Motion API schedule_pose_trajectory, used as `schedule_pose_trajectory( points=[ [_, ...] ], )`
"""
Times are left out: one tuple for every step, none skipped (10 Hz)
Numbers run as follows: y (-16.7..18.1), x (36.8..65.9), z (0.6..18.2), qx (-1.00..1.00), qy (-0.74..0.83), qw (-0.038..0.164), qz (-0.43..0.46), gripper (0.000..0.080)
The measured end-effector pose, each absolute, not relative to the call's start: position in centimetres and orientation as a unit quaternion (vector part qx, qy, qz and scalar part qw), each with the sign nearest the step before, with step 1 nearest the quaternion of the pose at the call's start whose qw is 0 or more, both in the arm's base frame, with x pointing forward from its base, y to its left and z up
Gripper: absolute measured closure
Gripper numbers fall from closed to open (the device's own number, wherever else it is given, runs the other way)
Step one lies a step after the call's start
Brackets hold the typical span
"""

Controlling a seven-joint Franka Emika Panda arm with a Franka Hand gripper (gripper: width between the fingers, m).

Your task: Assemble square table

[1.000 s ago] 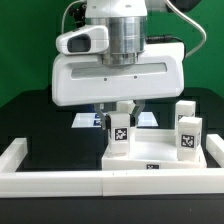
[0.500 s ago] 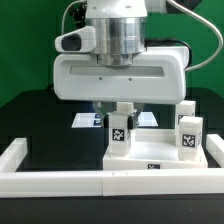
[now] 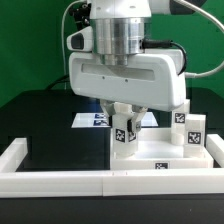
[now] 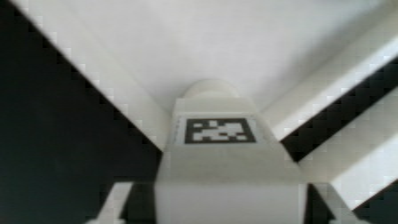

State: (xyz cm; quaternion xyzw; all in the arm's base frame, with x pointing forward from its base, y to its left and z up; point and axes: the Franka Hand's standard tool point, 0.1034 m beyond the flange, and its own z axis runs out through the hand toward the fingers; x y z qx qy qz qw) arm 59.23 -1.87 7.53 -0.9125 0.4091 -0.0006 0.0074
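The white square slab (image 3: 150,160) lies flat against the front wall, with a tag on its near edge. A white tagged leg (image 3: 124,140) stands upright on it. My gripper (image 3: 124,126) comes down from above and is shut on this leg, one finger on each side. In the wrist view the leg (image 4: 217,150) fills the middle with its tag facing the camera. The fingers (image 4: 121,205) press its two sides, and the slab's top (image 4: 160,40) lies beyond. Two more tagged legs (image 3: 193,136) (image 3: 180,118) stand at the slab's right side in the exterior view.
The long low white border wall (image 3: 55,181) runs along the front and turns back at the exterior view's left (image 3: 14,152). The marker board (image 3: 95,118) lies behind the hand on the black table. The large white hand body (image 3: 128,78) leaves the far edge of the slab in view.
The hand has turned about its vertical axis with the leg in its grip and shifted a little to the exterior view's right. The slab and the nearer of the two legs also sit slightly further right, the farther leg slightly further left.
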Motion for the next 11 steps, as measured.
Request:
schedule_pose_trajectory(
  points=[
    [-1.78,59.23,7.53,-0.896,0.444,0.008,0.0,0.0508],
    [-1.73,59.22,7.52,-0.876,0.483,0.01,0.001,0.0508],
    [-1.62,59.21,7.51,-0.847,0.532,0.013,0.004,0.0508],
    [-1.49,59.24,7.54,-0.821,0.57,0.013,0.005,0.0508],
    [-1.45,59.24,7.52,-0.805,0.593,0.013,0.006,0.0508],
    [-1.38,59.27,7.47,-0.77,0.637,0.016,0.008,0.0508],
    [-1.38,59.3,7.41,-0.763,0.647,0.016,0.007,0.0508],
    [-1.32,59.31,7.41,-0.755,0.656,0.016,0.007,0.0508],
    [-1.32,59.31,7.41,-0.756,0.654,0.016,0.007,0.0508],
    [-1.32,59.31,7.41,-0.757,0.653,0.016,0.007,0.0325],
    [-1.37,59.36,7.44,-0.773,0.634,0.017,0.006,0.0325]
  ],
)
